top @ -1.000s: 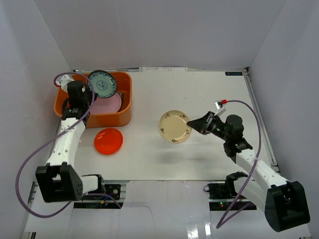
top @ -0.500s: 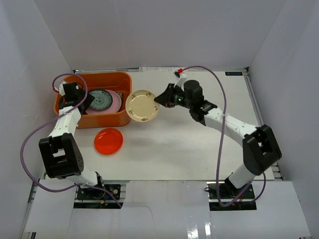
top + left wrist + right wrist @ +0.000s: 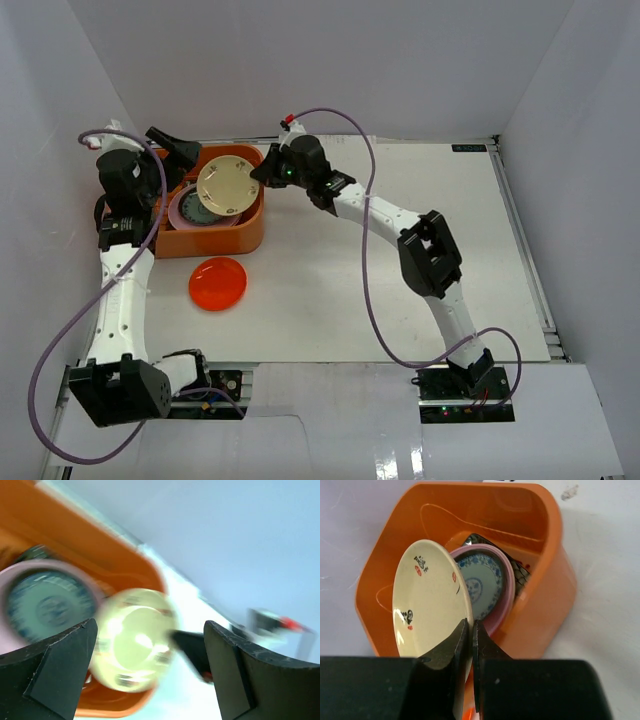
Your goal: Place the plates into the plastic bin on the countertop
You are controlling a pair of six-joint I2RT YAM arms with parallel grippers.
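White walls close in the white countertop (image 3: pixel 400 280), which lies mostly bare. Nearest the arm bases, toward the near-left, the orange-red plate (image 3: pixel 218 283) lies flat where it lay a second ago, untouched and apart from the bin's near wall.

Behind it, at the far-left corner, stands the plastic bin (image 3: pixel 215 243). The blue-green patterned plate (image 3: pixel 480 582), which the left gripper (image 3: pixel 172 147) was holding above the bin a second ago, now lies on the pink plate (image 3: pixel 504 597) inside it. That gripper has let go and lifted; its jaws stand wide and empty over the bin's far-left rim.

The right arm has swung in from mid-countertop and reaches across to the bin. The right gripper (image 3: pixel 470 632) is clenched on the rim of the cream plate (image 3: pixel 427 600), which hangs tilted above the bin's interior, over the stacked dishes and not yet resting on them.

So one more plate is in, the cream one looks ready to be lowered and released, and the orange-red plate remains to fetch.
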